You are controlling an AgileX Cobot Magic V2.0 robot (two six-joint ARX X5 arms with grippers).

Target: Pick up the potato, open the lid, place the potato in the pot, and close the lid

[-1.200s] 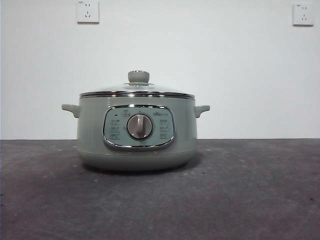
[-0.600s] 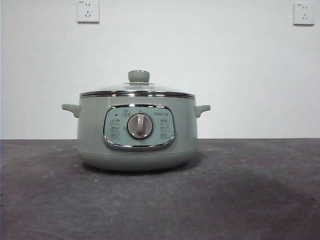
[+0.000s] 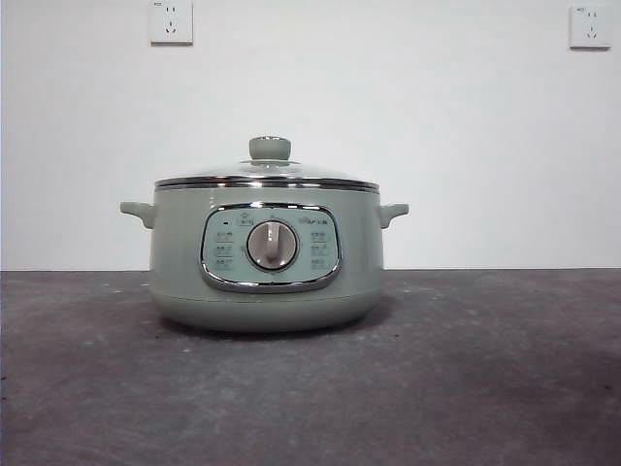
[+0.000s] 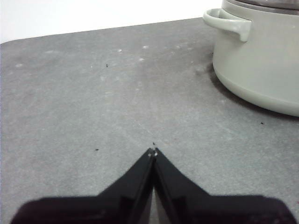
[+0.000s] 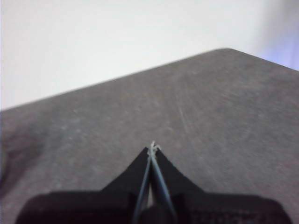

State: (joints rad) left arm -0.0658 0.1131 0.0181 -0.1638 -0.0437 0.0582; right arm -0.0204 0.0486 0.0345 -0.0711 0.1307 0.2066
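Pot (image 3: 264, 262) sits mid-table toward back edge, lid (image 3: 267, 176) seated on its rim, keeping it covered. Potato not visible in any view. Left gripper (image 4: 153, 154) pinched shut, empty, low over bare table beside pot handle. Right gripper (image 5: 153, 148) likewise closed, empty, near table corner. Neither is committed to a grasp.

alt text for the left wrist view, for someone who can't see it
The left gripper, jaws shut and holding nothing, hangs over a bare grey table. The pale green pot stands off to one side, one small handle showing.
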